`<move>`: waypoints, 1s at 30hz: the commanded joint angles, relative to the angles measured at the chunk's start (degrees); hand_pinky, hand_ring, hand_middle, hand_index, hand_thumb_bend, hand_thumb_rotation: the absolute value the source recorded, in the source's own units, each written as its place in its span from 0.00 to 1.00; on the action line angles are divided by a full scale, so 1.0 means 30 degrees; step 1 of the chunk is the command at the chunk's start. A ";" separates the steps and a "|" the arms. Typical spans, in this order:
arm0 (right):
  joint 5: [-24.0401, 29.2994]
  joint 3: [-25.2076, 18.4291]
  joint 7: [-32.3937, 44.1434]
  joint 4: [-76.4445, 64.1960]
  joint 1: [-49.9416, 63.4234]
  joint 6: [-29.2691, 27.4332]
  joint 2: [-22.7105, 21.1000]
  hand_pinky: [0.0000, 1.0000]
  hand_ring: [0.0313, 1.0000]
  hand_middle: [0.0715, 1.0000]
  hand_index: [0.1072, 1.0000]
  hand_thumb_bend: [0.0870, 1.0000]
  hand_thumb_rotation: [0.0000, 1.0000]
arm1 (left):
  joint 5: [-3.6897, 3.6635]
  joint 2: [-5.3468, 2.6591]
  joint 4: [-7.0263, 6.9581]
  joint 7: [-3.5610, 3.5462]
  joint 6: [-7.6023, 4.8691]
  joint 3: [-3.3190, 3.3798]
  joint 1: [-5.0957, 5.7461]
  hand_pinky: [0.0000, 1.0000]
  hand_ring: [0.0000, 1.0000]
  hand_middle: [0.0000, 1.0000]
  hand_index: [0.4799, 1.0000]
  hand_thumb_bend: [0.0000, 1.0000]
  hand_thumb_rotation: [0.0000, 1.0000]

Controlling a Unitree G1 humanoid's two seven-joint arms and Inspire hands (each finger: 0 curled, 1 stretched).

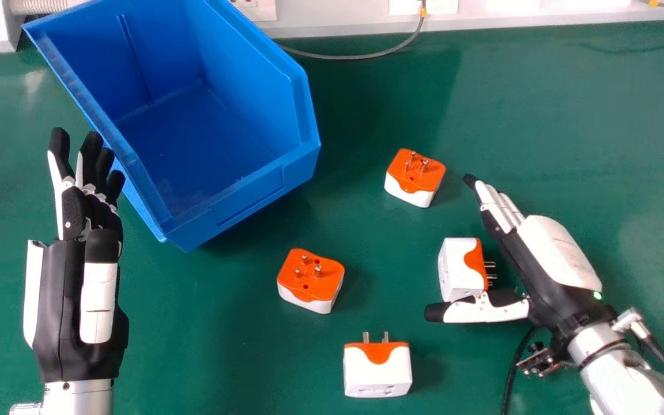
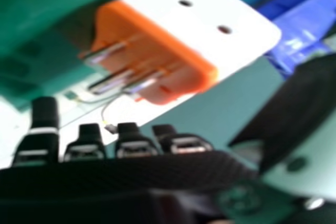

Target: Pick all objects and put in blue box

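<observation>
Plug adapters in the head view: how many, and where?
4 on the green table: one right of the blue box, one in front of it, one nearest the bottom edge, one beside the right hand. The hand could hide another.

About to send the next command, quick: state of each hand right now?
Left hand: open and empty, beside the blue box.
Right hand: open, nothing gripped; a plug adapter sits between thumb and fingers.

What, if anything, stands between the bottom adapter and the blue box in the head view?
Another adapter lies on the straight path from the bottom adapter to the blue box, before the box's near wall.
</observation>
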 commanded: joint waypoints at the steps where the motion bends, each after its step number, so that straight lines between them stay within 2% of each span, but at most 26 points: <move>1: -0.0731 0.0641 0.0769 0.0891 0.0272 0.0976 0.0462 0.79 0.99 1.00 1.00 1.00 0.60 | 0.0082 0.0030 -0.0242 0.0049 -0.0315 -0.0021 0.0006 1.00 1.00 1.00 1.00 0.83 0.89; 11: -0.0455 0.0859 0.1261 0.1536 0.0109 0.1432 0.0744 0.78 0.98 1.00 1.00 1.00 0.62 | 0.0151 -0.0022 -0.0358 0.0127 -0.0350 -0.0073 0.0025 1.00 1.00 1.00 1.00 0.83 0.89; 15: -0.0463 0.0980 0.1175 0.1445 0.0203 0.1286 0.0705 0.78 0.98 1.00 1.00 1.00 0.62 | -0.0063 0.0007 -0.0333 -0.0029 -0.0314 -0.0092 0.0019 1.00 1.00 1.00 1.00 0.83 0.89; 18: -0.0512 0.1093 0.1103 0.1389 0.0223 0.1268 0.0657 0.77 0.99 1.00 1.00 1.00 0.62 | -0.0082 0.0013 -0.0300 -0.0061 -0.0349 -0.0067 0.0024 1.00 1.00 1.00 1.00 0.83 0.89; 22: -0.0644 0.1307 0.0954 0.1087 0.0574 0.0986 0.0654 0.76 0.99 1.00 1.00 1.00 0.62 | 0.0058 0.0002 -0.0140 0.0029 -0.0388 -0.0013 -0.0037 1.00 1.00 1.00 1.00 0.82 0.89; 27: -0.0547 0.1360 0.1060 0.0594 0.1043 0.0501 0.0758 0.80 0.99 1.00 1.00 1.00 0.62 | 0.0092 0.0002 -0.0028 0.0041 -0.0399 -0.0004 -0.0080 1.00 1.00 1.00 1.00 0.82 0.89; 30: -0.0150 0.1174 0.1513 0.0357 0.1264 -0.0096 0.0800 0.79 0.99 1.00 1.00 1.00 0.62 | 0.0057 -0.0018 -0.0118 0.0014 -0.0334 -0.0059 -0.0060 1.00 1.00 1.00 1.00 0.82 0.89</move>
